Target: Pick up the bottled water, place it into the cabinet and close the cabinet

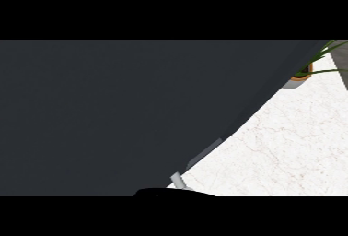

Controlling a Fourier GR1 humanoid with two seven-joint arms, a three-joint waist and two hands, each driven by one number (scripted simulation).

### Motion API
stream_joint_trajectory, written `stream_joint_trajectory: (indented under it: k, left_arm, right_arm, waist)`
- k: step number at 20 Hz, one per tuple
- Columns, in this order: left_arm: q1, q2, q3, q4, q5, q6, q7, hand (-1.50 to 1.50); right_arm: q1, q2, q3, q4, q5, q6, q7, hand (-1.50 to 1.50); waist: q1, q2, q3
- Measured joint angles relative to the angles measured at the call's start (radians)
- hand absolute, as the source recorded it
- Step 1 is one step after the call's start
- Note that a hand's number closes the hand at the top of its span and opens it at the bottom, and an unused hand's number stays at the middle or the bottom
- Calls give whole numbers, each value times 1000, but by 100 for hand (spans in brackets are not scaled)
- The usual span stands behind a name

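Marble counter (285, 152) shows only at lower right, since from the left a dark cabinet door (122, 115) fills the frame, its grey handle (197, 159) at the edge, a black hand (173, 192) just below it, fingers undeterminable, bottled water unseen, potted plant (306, 71) upper right.

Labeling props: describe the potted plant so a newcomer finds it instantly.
A large dark grey panel fills most of the head view; white marble counter shows to its right. The potted plant sits at the counter's top right corner: the only green leaves, in an orange pot.
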Motion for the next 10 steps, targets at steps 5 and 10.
stream_joint_trajectory:
  k: [5,10]
  left_arm:
    - [66,-10,65,33,7,-80,-28,-150]
    - [152,-41,137,53,2,-130,-25,-150]
  right_arm:
    - [-252,22,-56,194,-131,-23,-3,150]
    - [-323,30,-117,360,-225,-16,-21,150]
  waist:
    - [-20,5,5]
    - [-52,6,8]
